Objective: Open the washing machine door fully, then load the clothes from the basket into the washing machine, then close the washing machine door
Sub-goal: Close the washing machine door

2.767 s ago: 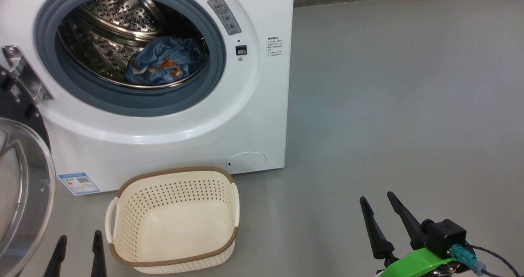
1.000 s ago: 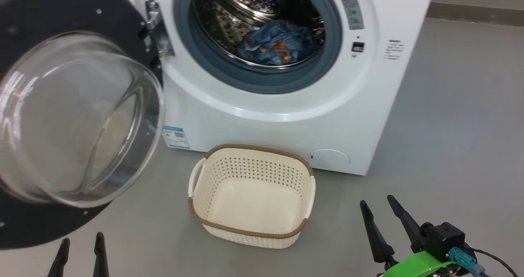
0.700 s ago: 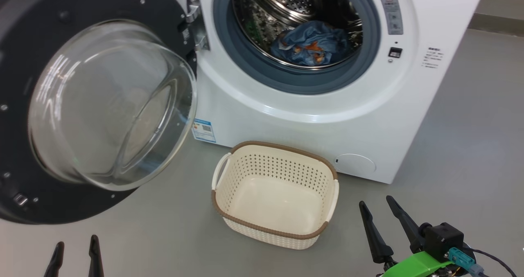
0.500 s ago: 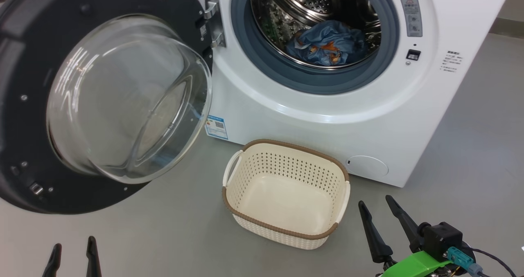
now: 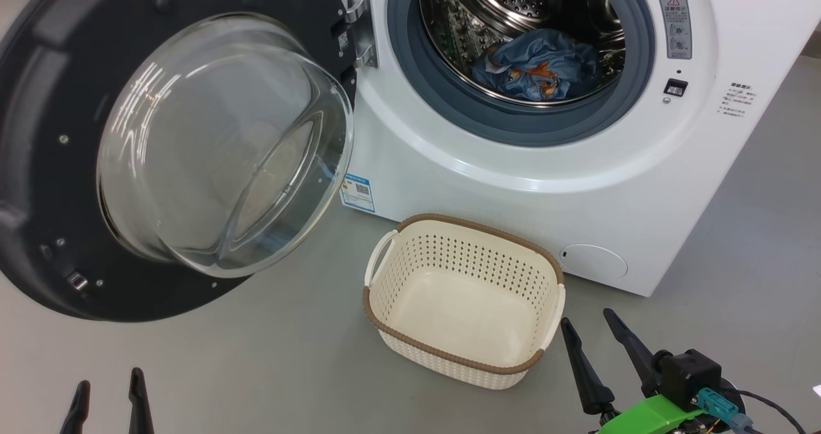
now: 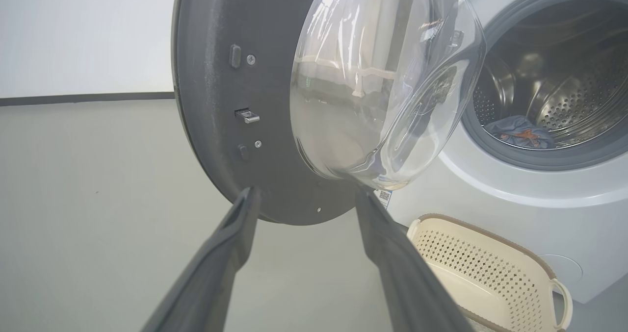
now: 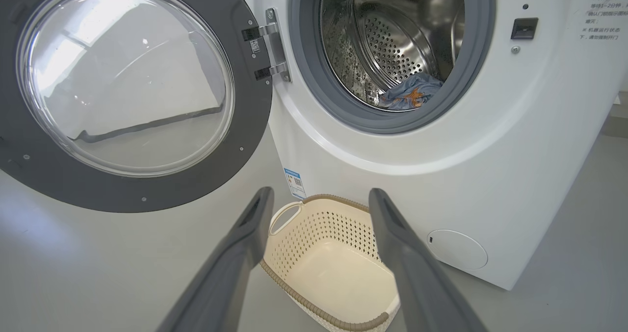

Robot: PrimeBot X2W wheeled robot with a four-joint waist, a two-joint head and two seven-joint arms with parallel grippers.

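The washing machine (image 5: pixel 526 184) (image 7: pixel 515 140) stands with its door (image 5: pixel 58 100) (image 6: pixel 216 101) (image 7: pixel 122 185) swung wide open to the left, glass bowl bulging outward. The clothes (image 5: pixel 542 72) (image 7: pixel 409 92) (image 6: pixel 520 132) lie as a blue bundle with orange prints inside the steel drum. On the floor before the machine sits the basket (image 5: pixel 385 318) (image 7: pixel 319 302) (image 6: pixel 490 243), cream with a brown rim, nothing in it. My left gripper (image 5: pixel 108 395) (image 6: pixel 305 194) is open, low at the left, pointing at the door's lower rim. My right gripper (image 5: pixel 587 322) (image 7: pixel 321 197) is open just right of the basket.
Grey floor (image 5: pixel 256 370) spreads around the machine and basket. A round flap (image 5: pixel 593 262) sits low on the machine's front, and a blue label (image 5: pixel 357 193) is at its lower left corner. A pale wall with a dark skirting (image 6: pixel 83 98) lies beyond the door.
The head camera has turned left, so machine, door and basket shifted right in the picture. Both grippers stay open at the bottom edge; basket stays empty, clothes in the drum.
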